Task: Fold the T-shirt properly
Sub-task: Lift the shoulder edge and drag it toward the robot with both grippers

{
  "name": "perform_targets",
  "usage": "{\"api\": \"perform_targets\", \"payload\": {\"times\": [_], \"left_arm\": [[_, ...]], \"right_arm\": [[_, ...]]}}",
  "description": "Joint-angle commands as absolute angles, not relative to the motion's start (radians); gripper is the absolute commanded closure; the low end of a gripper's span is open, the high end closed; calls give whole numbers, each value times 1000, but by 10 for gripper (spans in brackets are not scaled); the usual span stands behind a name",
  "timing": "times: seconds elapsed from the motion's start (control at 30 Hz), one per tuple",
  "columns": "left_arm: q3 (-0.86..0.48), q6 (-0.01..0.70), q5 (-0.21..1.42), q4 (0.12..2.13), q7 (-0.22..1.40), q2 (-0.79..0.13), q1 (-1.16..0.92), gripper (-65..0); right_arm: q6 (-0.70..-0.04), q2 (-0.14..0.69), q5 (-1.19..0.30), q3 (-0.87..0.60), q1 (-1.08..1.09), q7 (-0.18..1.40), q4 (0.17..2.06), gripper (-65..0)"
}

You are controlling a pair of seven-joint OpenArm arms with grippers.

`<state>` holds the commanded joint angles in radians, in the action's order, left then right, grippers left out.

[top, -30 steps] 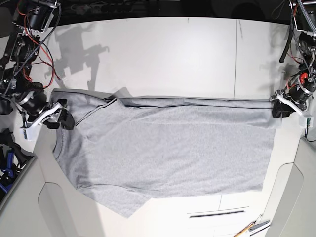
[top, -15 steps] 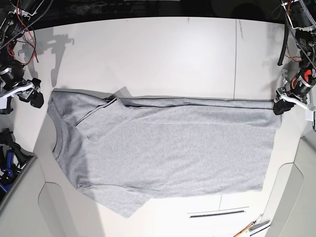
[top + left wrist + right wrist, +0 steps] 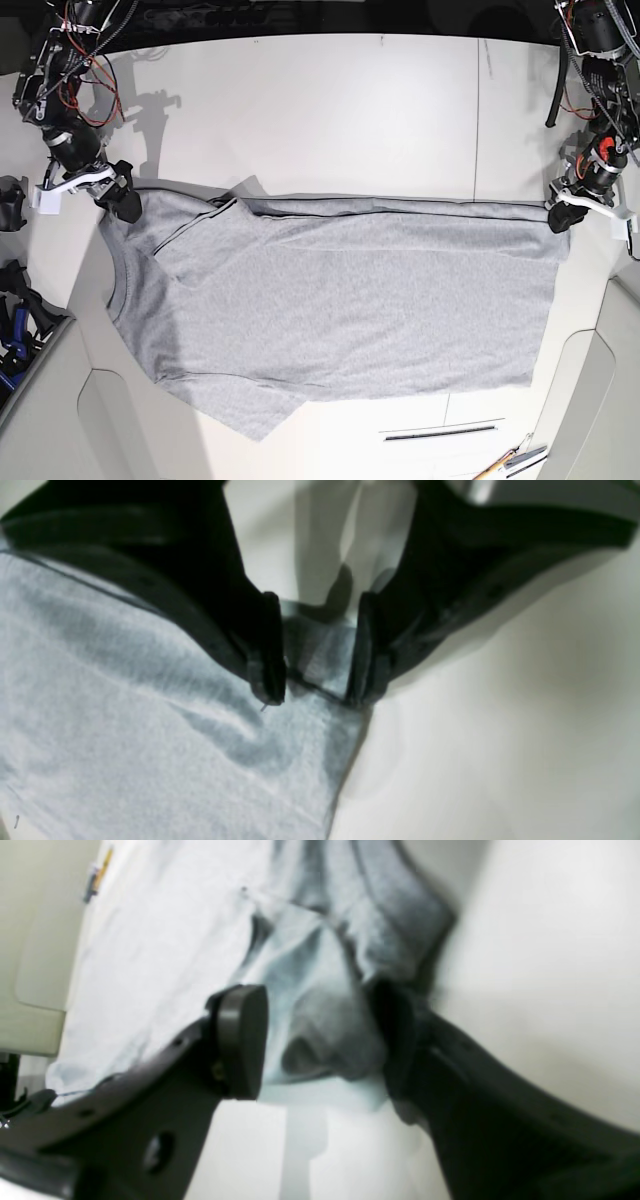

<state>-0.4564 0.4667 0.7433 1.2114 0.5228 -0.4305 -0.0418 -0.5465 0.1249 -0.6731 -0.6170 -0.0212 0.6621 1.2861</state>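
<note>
T-shirt on the table, near side of both grippers as the base view shows it; long axis runs left to right, far edge roughly straight. Left gripper over the far right corner, right gripper at the far left; both about equally near their corners. Fingers spread on each, cloth visible in the gaps, no pinch. Next move likely: close on both corners. Count: one shirt, two grippers.
</note>
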Motion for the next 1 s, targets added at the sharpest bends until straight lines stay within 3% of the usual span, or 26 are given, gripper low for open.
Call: {"api": "perform_targets", "payload": {"times": [0.07,0.17,0.2,0.33,0.47,0.57,0.77,1.0], "left_arm": [[-456,467,743,1211,523,-423,-42,-149],[-456,467,744,1211,501,-421,-41,0],[-456,468,744,1211,495,-421,-41,0],[-456,532,743,1213,503,-437,-36,0],[-471,537,792,1236,616,-469,-55,0],[-519,587,841,1312,663,-481,-130,0],[-585,588,960,1539,715,-482,-358,0],[-636,593,1053,1617,765,-477,-537,0]], "right_arm": [[-546,110,-646,-617,-1,662,1286,-295],[-546,108,-643,-617,17,666,1286,-46],[-546,109,-643,-617,22,679,1286,0],[-547,119,-696,-618,27,750,1297,0],[-572,122,-785,-630,-5,877,1359,0],[-574,138,-843,-635,-84,899,1455,0],[-580,220,-881,-637,-239,950,1608,0],[-590,262,-960,-687,-387,994,1669,0]]}}
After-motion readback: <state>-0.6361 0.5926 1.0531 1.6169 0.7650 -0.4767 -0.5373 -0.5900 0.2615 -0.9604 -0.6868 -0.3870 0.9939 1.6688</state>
